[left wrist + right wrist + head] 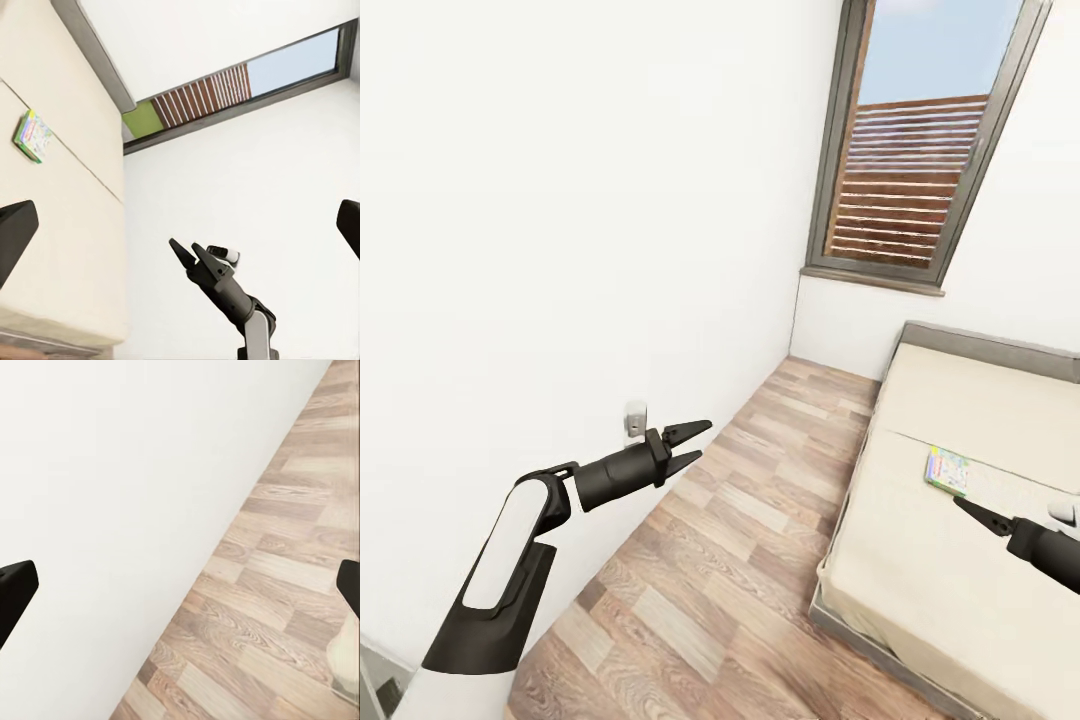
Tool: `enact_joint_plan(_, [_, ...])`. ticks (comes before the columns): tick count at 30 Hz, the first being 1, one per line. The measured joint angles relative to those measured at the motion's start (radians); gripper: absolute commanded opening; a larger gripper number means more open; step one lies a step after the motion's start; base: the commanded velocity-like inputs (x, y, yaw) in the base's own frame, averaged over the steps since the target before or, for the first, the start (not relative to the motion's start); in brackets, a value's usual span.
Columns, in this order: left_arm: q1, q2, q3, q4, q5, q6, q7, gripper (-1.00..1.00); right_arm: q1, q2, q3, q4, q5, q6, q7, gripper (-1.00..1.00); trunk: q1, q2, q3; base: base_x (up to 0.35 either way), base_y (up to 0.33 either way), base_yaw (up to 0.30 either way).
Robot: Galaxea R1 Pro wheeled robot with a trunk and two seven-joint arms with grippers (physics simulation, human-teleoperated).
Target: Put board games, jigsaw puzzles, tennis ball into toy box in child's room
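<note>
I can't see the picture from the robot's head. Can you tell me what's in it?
A colourful board game lies flat on a beige bed at the right. The robot's left hand, empty, hangs over the wooden floor beside a white wall, under a tall window.

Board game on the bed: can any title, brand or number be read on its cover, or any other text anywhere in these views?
Board game: colourful cover print, too small and blurred to read in the head view.
Same box in the left wrist view: also unreadable.
No other text or signs visible.
</note>
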Motion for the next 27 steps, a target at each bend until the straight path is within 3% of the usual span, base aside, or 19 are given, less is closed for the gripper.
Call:
enact_joint_plan(14, [0.000,0.000,-0.001,0.000,-0.003,-0.002,-0.001,1.00,0.000,-0.001,-0.002,0.000,0.001,-0.001,0.000,1.00,0.000,0.000,0.007,0.089,-0.077,-0.264])
enact_joint_plan(27, [0.000,-0.001,-0.001,0.000,-0.004,-0.004,-0.001,1.00,0.001,0.000,-0.003,-0.001,0.001,-0.001,0.000,1.00,0.000,0.000,0.008,0.205,-0.189,-0.072])
